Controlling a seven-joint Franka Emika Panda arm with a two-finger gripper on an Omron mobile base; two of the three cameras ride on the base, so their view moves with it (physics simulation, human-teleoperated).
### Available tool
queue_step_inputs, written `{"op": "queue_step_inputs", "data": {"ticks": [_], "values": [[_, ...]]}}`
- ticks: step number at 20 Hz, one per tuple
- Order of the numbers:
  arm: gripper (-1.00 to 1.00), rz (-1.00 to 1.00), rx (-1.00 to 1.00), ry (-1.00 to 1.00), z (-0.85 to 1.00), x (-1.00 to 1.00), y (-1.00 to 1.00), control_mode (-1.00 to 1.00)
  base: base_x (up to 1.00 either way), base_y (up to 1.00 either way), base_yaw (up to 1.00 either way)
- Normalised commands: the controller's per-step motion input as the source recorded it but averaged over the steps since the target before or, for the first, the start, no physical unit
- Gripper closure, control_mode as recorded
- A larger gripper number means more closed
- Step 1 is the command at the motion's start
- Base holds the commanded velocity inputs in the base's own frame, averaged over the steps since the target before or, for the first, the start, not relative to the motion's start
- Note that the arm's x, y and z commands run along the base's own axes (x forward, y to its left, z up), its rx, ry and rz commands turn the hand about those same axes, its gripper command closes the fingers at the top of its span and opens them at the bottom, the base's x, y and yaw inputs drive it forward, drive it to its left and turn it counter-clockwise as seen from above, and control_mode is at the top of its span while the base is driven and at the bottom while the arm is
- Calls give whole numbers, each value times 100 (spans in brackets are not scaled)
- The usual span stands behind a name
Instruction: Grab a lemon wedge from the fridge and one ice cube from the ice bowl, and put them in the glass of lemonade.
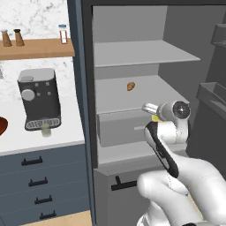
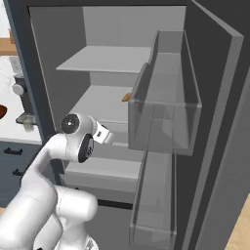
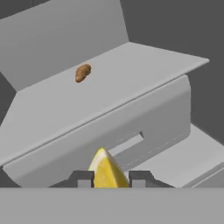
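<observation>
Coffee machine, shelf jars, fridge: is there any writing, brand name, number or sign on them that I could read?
None can be read.
Coffee machine: round knob and small light grey buttons, no lettering visible.
Jar with the red band on the wooden shelf: too small to tell any print.
Fridge interior: plain grey, no text.

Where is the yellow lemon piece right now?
The lemon wedge sits pinched in the pincer, in front of the fridge's grey drawer, below the shelf holding the small brown item.

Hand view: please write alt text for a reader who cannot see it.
The gripper holds a yellow lemon wedge between its two dark fingertips, in front of the grey fridge drawer. Behind, a small brown item lies on a fridge shelf.
</observation>
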Motion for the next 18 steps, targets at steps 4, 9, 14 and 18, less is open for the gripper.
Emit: {"op": "queue_step_inputs", "data": {"ticks": [4,9,14,18], "values": [[100,0,6,-1,73,-94,0,-100,0,0,0],[100,0,0,1,13,-77,0,100,-20,0,0],[100,0,0,0,0,0,0,100,-100,12,0],[100,0,0,0,0,0,0,100,-94,67,0]]}}
